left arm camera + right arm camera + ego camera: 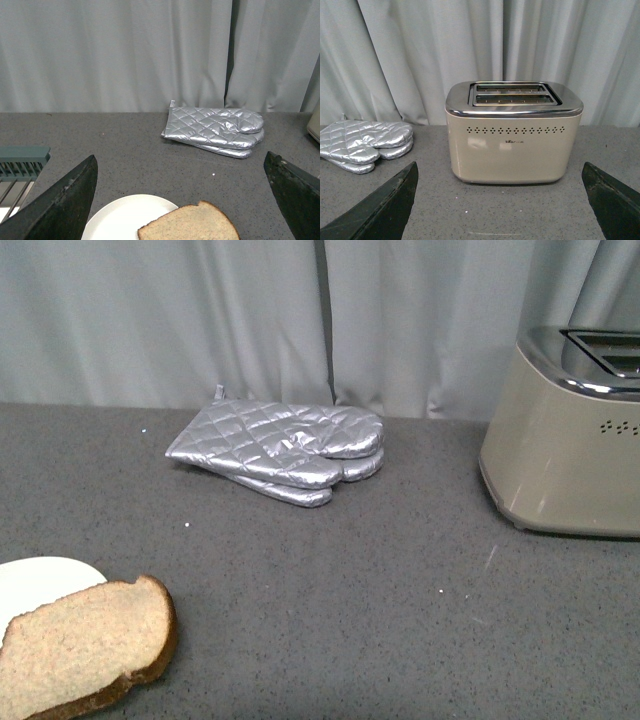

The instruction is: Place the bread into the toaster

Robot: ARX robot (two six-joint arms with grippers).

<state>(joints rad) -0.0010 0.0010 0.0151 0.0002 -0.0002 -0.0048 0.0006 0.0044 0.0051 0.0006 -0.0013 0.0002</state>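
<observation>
The bread [85, 645] is a light-brown slice with a dark crust, lying partly on a white plate [35, 580] at the front left. It also shows in the left wrist view [192, 225], on the plate [125, 217]. The beige toaster [565, 430] with a chrome slotted top stands at the right; in the right wrist view [514, 132] it faces me with both slots empty. My left gripper [182, 200] is open above the bread, its fingers [65, 205] wide apart. My right gripper [500, 200] is open in front of the toaster. Neither arm shows in the front view.
Silver quilted oven mitts [285, 450] lie stacked at the back middle of the grey counter [350, 590]; they also show in the left wrist view [215, 131] and the right wrist view [365, 145]. A grey curtain [300, 310] hangs behind. A grey-green rack [20, 162] sits at the left edge.
</observation>
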